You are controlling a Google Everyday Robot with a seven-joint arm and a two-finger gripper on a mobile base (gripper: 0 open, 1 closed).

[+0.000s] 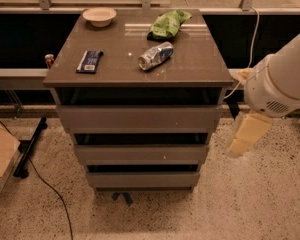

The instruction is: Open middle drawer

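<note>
Flat grey-brown handleless middle drawer (140, 154) looked rigid and slick-fronted; best hooked at its top lip. Pale pincer (247, 134) hung right, well apart; couldn't tell its grip state.

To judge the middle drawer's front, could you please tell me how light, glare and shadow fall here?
Camera view: warm light, with a pale glare streak on the cabinet top beside the green bag. Same view: the middle drawer front is evenly lit, black shadow filling the gap above it. The gripper hangs right of the cabinet, brightly lit, touching nothing.
</note>
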